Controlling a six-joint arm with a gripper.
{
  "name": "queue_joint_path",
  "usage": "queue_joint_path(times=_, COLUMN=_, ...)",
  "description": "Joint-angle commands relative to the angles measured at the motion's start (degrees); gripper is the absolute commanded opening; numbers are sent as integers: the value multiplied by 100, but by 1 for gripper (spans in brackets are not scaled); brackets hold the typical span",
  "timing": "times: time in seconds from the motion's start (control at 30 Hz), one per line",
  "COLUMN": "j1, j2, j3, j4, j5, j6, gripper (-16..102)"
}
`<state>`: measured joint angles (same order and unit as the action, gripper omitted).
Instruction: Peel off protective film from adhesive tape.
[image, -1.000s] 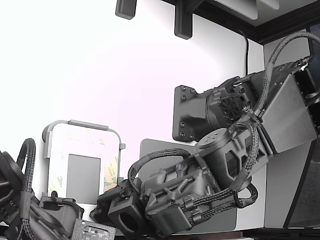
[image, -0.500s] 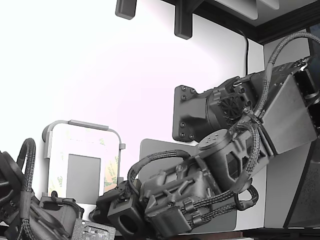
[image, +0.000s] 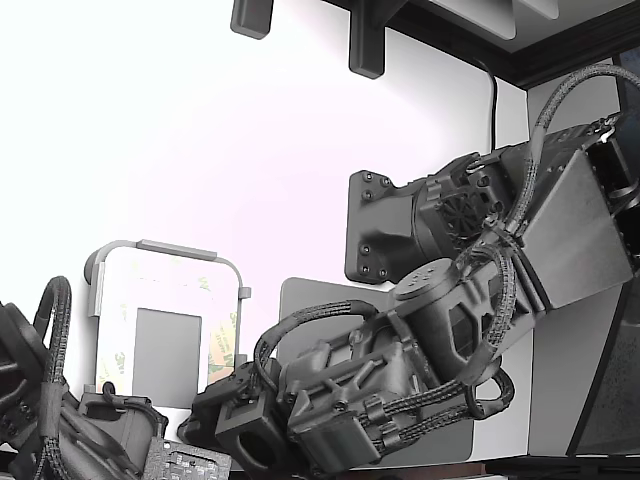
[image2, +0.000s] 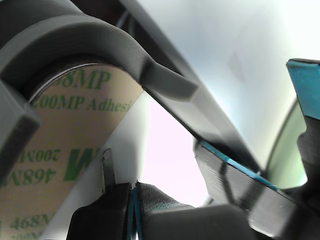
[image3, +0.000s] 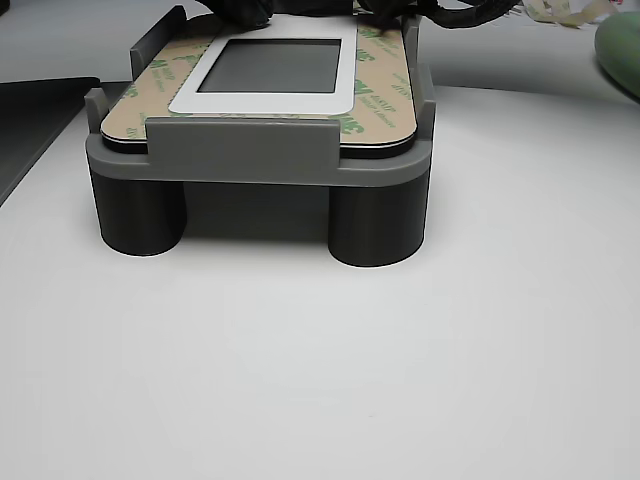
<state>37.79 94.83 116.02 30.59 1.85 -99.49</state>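
The protective film (image2: 60, 150) is a pale-yellow liner strip with green print. It lies along the edge of the white panel (image: 165, 290), on the exterior view's right (image: 226, 345). In the other view it is the tan strip (image3: 135, 95). The adhesive tape beneath it is hidden. My gripper (image2: 135, 205) is shut, its dark fingers pressed together right beside the film's end at the fixture corner. I see no film between them. In the exterior view the gripper (image: 225, 398) sits at the panel's lower right corner.
The panel, with a grey square (image3: 270, 65) in its middle, rests in a grey fixture (image3: 260, 150) on round legs. A fainter green-printed strip (image3: 385, 90) runs along the opposite edge. A second dark arm (image: 60, 430) sits at the exterior view's lower left.
The arm's wrist has dipped and shifted slightly toward the exterior view's lower left. The panel and the film look unchanged.
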Motion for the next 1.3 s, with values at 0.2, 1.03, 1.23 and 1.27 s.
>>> queue_joint_path(times=0.2, j1=-79, j2=132, j3=-62, j4=0, j5=-26, j6=70, gripper=-11)
queue_joint_path(times=1.03, j1=-35, j2=158, j3=-158, j4=97, j5=-9, j6=185, gripper=-11)
queue_joint_path(times=1.23, j1=-35, j2=158, j3=-167, j4=88, j5=-9, j6=185, gripper=-11)
queue_joint_path(times=1.27, j1=-35, j2=158, j3=-176, j4=88, j5=-9, j6=185, gripper=-11)
